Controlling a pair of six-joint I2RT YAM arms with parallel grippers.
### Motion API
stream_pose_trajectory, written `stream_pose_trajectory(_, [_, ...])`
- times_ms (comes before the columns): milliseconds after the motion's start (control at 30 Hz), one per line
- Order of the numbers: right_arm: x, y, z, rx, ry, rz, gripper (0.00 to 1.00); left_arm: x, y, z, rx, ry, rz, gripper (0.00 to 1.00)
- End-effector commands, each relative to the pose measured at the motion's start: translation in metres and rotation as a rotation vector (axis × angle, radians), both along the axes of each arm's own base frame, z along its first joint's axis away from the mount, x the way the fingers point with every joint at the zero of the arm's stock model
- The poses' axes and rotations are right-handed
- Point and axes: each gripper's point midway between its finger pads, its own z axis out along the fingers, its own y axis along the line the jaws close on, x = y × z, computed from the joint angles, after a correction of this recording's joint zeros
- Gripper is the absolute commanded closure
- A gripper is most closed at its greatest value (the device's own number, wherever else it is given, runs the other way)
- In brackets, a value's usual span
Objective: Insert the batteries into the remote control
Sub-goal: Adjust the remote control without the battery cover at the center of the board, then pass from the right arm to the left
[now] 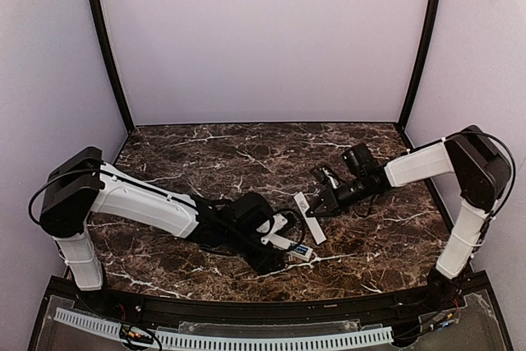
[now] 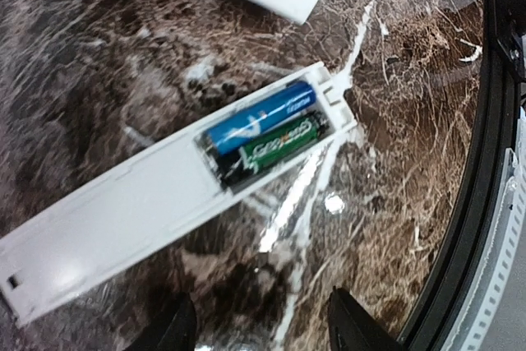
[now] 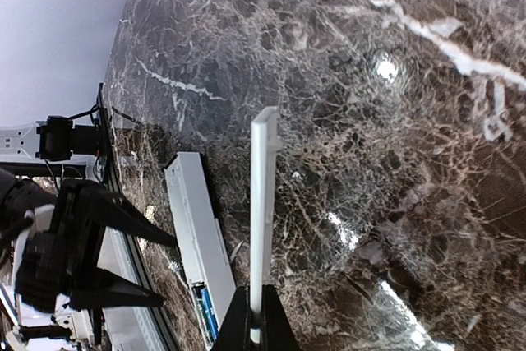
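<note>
1. Plainly, the remote control (image 2: 123, 211) lies flat on the marble table (image 2: 99, 55), back side up, with its battery bay (image 2: 327, 103) uncovered at one end.
2. In that bay two batteries sit side by side, a blue cell (image 2: 261, 117) and a green-and-black cell (image 2: 279, 145). As far as the left wrist view shows, both lie low in their slots.
3. The left pincer (image 2: 261, 330) hangs just above the remote control, fingers apart, holding nothing.
4. The right pincer (image 3: 256, 330), just beyond the remote control, is clamped on the battery cover (image 3: 264, 203), a thin white strip seen edge-on. I cannot tell whether its far end touches the table.
5. By my judgement the remote control is light, stiff, smooth plastic and will skate on the polished stone if pushed. It is best pinched across its narrow width at the closed half. The cover looks thin enough to flex, so it should be held by its long edges near one end, leaving the latch end free.
</note>
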Motion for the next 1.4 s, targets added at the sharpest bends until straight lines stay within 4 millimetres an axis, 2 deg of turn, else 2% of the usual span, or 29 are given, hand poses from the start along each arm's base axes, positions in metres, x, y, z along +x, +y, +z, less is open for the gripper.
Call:
stream_pose_trajectory(0, [-0.008,0.004,0.053,0.098,-0.116,0.125,1.0,0.01,0.019,0.057,-0.105,-0.047,0.027,0.4])
stream_pose_trajectory(33, [-0.014,0.007,0.063,0.117,-0.148,0.166,1.0,0.012,0.023,0.074,-0.148,-0.05,0.032,0.39])
stream_pose_trajectory(67, [-0.02,0.009,0.072,0.12,-0.177,0.195,1.0,0.023,0.029,0.084,-0.18,-0.045,0.069,0.38])
stream_pose_trajectory(100, [-0.025,0.013,0.08,0.126,-0.204,0.224,1.0,0.022,0.034,0.098,-0.236,-0.026,0.069,0.37])
stream_pose_trajectory(133, [-0.033,0.017,0.088,0.137,-0.216,0.256,1.0,0.036,0.036,0.113,-0.308,-0.021,0.112,0.35])
stream_pose_trajectory(167, [-0.041,0.021,0.095,0.154,-0.224,0.287,1.0,0.034,0.041,0.123,-0.357,0.001,0.104,0.35])
stream_pose_trajectory(200, [-0.051,0.025,0.101,0.171,-0.228,0.327,1.0,0.044,0.044,0.133,-0.403,0.0,0.137,0.34])
stream_pose_trajectory(267, [-0.068,0.032,0.108,0.183,-0.241,0.404,1.0,0.049,0.049,0.146,-0.448,0.006,0.147,0.33])
stream_pose_trajectory(367, [-0.092,0.041,0.116,0.207,-0.246,0.494,1.0,0.044,0.042,0.159,-0.515,0.063,0.1,0.37])
stream_pose_trajectory(500, [-0.117,0.051,0.122,0.235,-0.254,0.589,1.0,0.036,0.034,0.167,-0.589,0.141,0.052,0.44])
stream_pose_trajectory(633, [-0.127,0.055,0.129,0.269,-0.262,0.629,1.0,0.025,0.032,0.17,-0.623,0.187,-0.001,0.52])
stream_pose_trajectory(933, [-0.133,0.059,0.14,0.337,-0.227,0.668,1.0,0.002,0.03,0.18,-0.716,0.263,-0.117,0.6])
stream_pose_trajectory(1167, [-0.138,0.061,0.146,0.372,-0.202,0.69,1.0,0.003,0.028,0.183,-0.748,0.261,-0.118,0.75])
stream_pose_trajectory(1267, [-0.14,0.061,0.148,0.383,-0.197,0.696,1.0,0.004,0.027,0.185,-0.768,0.264,-0.114,0.86])
stream_pose_trajectory(1300, [-0.14,0.061,0.149,0.385,-0.197,0.696,0.98,0.004,0.027,0.184,-0.768,0.267,-0.111,0.89])
stream_pose_trajectory(1333, [-0.14,0.061,0.148,0.377,-0.201,0.693,0.88,0.006,0.027,0.185,-0.777,0.268,-0.104,0.95])
stream_pose_trajectory(1367, [-0.137,0.061,0.147,0.357,-0.212,0.683,0.71,0.005,0.027,0.183,-0.776,0.274,-0.098,0.97])
